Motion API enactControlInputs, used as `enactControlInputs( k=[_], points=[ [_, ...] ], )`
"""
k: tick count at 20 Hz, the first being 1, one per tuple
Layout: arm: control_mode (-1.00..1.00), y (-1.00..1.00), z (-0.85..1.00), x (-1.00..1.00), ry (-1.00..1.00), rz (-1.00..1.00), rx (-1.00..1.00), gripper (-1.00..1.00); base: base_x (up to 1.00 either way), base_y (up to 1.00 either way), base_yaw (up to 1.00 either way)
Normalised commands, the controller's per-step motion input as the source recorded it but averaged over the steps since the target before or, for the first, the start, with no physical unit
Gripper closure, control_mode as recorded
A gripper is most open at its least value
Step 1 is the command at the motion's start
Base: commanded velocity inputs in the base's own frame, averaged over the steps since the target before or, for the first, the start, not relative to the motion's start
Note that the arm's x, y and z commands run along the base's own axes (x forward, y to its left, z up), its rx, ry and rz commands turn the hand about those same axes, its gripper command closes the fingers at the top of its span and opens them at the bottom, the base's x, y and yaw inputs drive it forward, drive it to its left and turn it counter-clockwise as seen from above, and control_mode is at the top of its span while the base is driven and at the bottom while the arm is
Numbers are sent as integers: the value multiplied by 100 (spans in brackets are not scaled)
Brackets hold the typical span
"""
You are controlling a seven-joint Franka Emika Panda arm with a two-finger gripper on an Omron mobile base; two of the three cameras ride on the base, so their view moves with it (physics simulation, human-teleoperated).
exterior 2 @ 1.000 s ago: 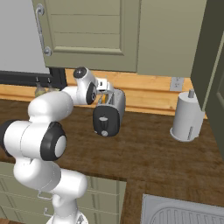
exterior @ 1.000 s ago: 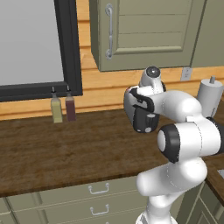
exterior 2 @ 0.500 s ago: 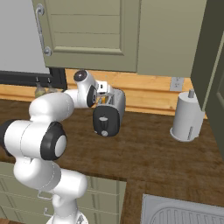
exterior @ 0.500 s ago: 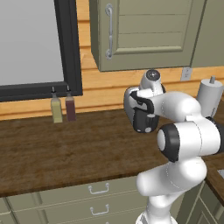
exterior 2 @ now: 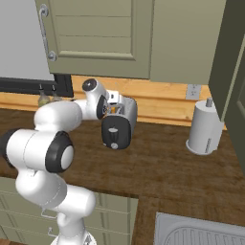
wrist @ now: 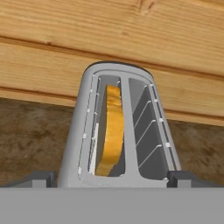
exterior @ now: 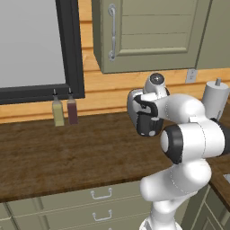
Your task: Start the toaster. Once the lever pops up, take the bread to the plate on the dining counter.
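Note:
The silver-grey toaster stands on the dark wood counter against the wooden wall, its black end panel and round knob facing the robot. Its black end also shows in the left base view as the toaster. The gripper hangs just over the toaster's near end. In the hand view the gripper is open, its fingertips spread wider than the toaster. The bread, a tan slice seen edge-on, stands in the left slot. The plate and the dining counter are out of view.
A pale grey upright cylinder with a top knob stands to the toaster's right. Two small bottles stand by the dark window frame at the left. Wall cabinets hang above. A sink lies at the front right.
The hand has sunk very slightly toward the toaster. The jaws stay open and the toaster and bread have not moved.

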Motion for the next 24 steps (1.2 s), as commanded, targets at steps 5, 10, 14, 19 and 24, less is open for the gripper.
enactControlInputs(
  k=[5,10,14,19,24],
  points=[
    [-100,-5,-12,12,0,0,0,-100,0,0,0],
    [-100,-2,-12,15,0,0,0,-100,0,0,0],
    [-100,0,-10,18,0,0,0,-100,0,0,0],
    [-100,0,-7,17,0,0,0,-100,0,0,0],
    [-100,0,-5,13,0,0,0,-100,0,0,0]
  ],
)
